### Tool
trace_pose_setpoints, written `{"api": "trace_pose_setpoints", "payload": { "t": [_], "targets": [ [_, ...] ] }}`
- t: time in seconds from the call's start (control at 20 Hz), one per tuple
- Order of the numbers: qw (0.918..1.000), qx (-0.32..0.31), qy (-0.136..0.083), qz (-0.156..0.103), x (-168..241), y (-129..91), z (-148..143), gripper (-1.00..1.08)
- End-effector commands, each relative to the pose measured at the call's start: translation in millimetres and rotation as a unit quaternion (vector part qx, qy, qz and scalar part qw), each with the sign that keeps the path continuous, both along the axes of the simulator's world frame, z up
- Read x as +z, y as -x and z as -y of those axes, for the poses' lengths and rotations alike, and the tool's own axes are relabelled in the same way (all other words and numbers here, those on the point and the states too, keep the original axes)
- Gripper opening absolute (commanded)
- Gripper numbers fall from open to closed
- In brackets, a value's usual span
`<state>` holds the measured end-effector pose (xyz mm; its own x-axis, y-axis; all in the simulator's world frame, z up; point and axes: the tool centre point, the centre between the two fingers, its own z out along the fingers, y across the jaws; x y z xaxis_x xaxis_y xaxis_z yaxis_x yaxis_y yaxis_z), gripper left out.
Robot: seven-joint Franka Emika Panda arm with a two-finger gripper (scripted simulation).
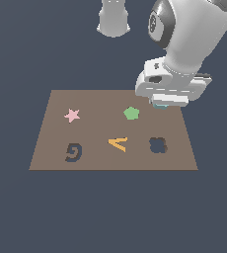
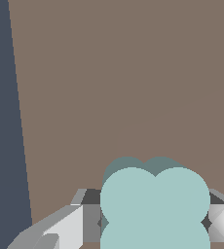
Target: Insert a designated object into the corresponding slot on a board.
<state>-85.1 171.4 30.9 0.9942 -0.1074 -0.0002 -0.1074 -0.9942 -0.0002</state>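
Starting from the flat brown board [image 1: 113, 129] and its dark lobed slot [image 1: 158, 145], you should carry the tool [image 1: 161, 103], pinching the smooth pale teal lobed block [image 2: 154, 204] above the board's far edge, squarely over that cutout, matching lobes before lowering.

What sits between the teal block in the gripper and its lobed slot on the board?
Nothing visible. The teal block sits between the gripper fingers, and bare board separates it from the slot.
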Motion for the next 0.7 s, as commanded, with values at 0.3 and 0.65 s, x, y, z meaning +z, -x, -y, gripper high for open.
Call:
{"api": "trace_pose_setpoints", "payload": {
  "t": [0.3, 0.65],
  "targets": [
    [0.9963, -0.086, 0.0, 0.0, 2, -19, -11, -1.0],
    [0.9798, -0.2, -0.001, 0.0, 3, -46, -19, -1.0]
  ]
}}
